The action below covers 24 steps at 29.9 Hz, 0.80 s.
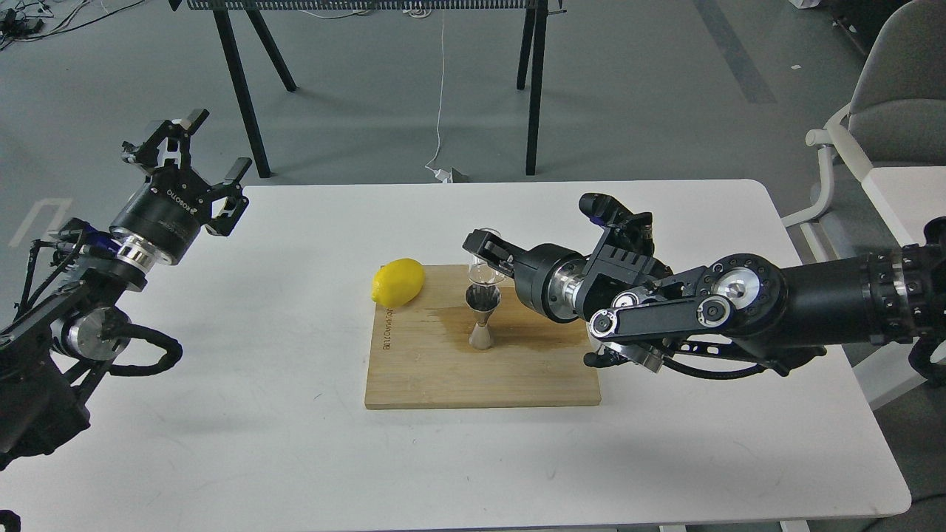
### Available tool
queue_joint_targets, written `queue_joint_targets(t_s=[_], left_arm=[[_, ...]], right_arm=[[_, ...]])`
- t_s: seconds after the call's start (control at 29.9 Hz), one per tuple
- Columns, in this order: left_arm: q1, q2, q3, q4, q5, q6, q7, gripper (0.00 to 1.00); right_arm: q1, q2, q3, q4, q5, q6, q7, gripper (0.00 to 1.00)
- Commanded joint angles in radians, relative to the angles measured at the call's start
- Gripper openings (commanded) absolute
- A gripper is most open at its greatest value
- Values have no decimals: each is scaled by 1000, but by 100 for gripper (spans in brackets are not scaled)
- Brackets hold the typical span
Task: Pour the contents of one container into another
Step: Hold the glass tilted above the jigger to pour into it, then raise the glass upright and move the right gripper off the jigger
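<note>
Yellow lemon (pixel 397 282) lies on bamboo board (pixel 480 362), left of jigger (pixel 482 318).

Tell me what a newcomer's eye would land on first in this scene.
First, the bright yellow lemon at the back left corner of the wooden cutting board. Next, the right end effector, shut on a small clear glass cup held just above the steel jigger standing upright mid-board. The left end effector hangs open over the table's far left edge.
</note>
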<state>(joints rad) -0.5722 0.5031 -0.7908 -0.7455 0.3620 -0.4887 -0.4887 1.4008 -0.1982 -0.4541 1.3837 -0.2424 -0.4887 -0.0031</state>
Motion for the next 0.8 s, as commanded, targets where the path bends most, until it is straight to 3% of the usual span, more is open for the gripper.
queue_joint_targets(t_s=[0.0,0.77], left_arm=[[0,0,-1,0,0,0,0,82],[0,-2,-1,0,0,0,0,82]], right_arm=[[9,3,-1,0,0,0,0,49],[79,25,-83,0,0,0,6,49]])
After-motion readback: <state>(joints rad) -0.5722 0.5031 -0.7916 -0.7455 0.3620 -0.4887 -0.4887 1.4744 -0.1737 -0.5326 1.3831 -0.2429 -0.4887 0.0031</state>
